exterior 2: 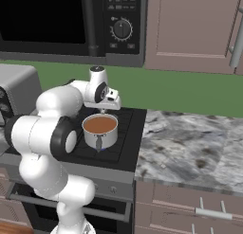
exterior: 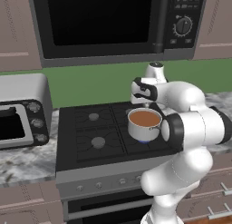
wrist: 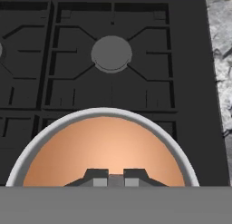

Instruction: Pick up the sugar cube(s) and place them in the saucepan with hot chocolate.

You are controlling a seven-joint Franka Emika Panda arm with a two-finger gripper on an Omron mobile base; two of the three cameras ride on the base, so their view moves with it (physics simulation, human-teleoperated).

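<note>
**Steel pan of chocolate under the hand**

Black stove (exterior: 90,132) fills the middle of both base views, with a microwave (exterior: 113,23) above it and a marbled counter (exterior 2: 190,143) on its right. A silver toaster oven (exterior: 22,112) stands left of the stove. The saucepan with hot chocolate (exterior: 144,123) sits on the front right burner, brown liquid inside. The gripper (wrist: 115,178) hangs directly over the pan; its fingertips (wrist: 100,181) stand nearly together with only a narrow gap, and a small greyish-brown cube shows between them.

shiny steel saucepan (exterior: 144,124), matt black stove (exterior: 90,132)
</note>
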